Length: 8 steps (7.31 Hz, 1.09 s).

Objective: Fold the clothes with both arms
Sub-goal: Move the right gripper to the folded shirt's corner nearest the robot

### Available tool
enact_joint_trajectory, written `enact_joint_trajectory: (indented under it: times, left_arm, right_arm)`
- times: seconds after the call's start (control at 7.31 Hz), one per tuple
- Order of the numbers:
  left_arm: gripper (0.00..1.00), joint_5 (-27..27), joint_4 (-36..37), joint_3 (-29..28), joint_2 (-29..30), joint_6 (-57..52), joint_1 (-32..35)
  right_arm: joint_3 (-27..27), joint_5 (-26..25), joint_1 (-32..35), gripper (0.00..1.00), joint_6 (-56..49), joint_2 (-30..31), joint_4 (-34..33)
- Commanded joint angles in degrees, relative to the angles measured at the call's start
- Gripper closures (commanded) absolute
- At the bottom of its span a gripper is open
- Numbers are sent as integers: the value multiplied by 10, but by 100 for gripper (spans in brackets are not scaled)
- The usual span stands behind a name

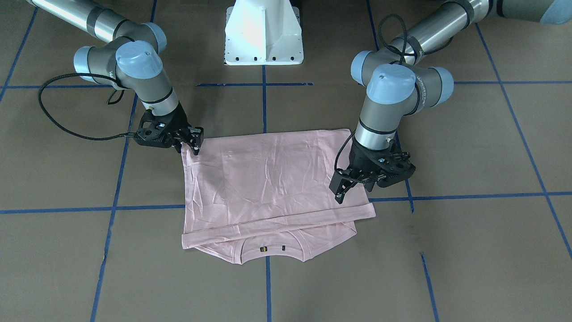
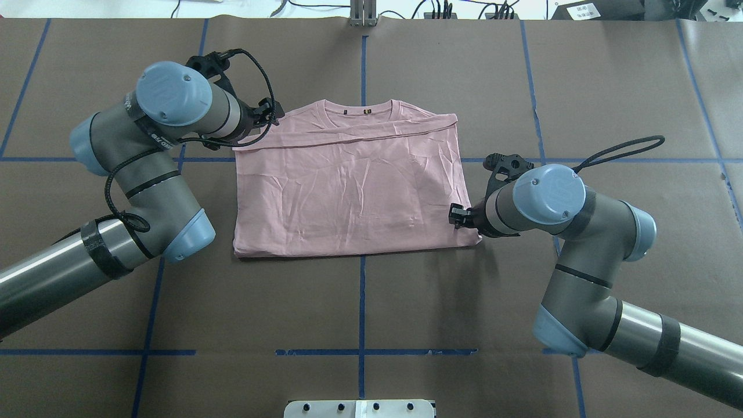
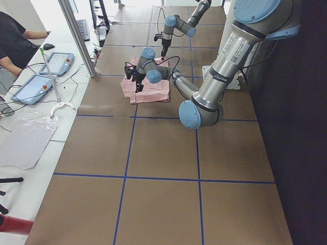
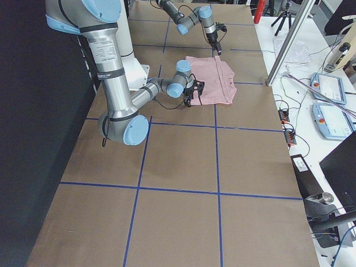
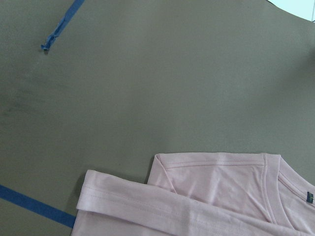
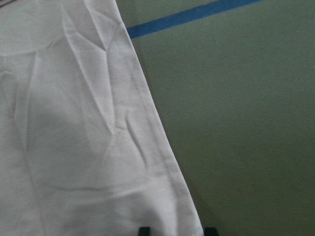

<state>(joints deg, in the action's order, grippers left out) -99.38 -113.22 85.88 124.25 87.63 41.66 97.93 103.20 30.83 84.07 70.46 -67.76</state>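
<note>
The light pink T-shirt (image 1: 268,179) (image 2: 348,186) lies folded into a rectangle on the brown table, its print hidden. Its ribbed collar (image 1: 268,251) peeks out at the end far from the robot. My right gripper (image 1: 194,142) (image 2: 455,216) sits on the shirt's near right corner, and its wrist view shows cloth (image 6: 74,123) between the fingertips. My left gripper (image 1: 340,193) (image 2: 273,113) hovers over the shirt's left edge near the folded hem, apparently open and empty. The left wrist view shows the hem and shoulder (image 5: 221,196) below.
The white pedestal base (image 1: 263,33) stands at the robot's side of the table. Blue tape lines (image 1: 263,107) grid the brown surface. Beyond the far edge, a bench holds tablets (image 3: 56,64) and cables, with a seated person (image 3: 15,35).
</note>
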Motion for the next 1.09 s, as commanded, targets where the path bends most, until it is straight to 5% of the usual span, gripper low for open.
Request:
enact_joint_trajectory:
  times: [0.0, 0.41, 0.96]
  left_arm:
    - [0, 0, -3, -2, -2, -1, -1]
    - [0, 0, -2, 2, 3, -1, -1]
    - [0, 0, 0, 10, 3, 0, -4]
  right_arm:
    - [7, 1, 2, 100, 0, 4, 0]
    - [94, 21, -8, 100, -7, 80, -18]
    - [227, 16, -132, 100, -5, 213, -68]
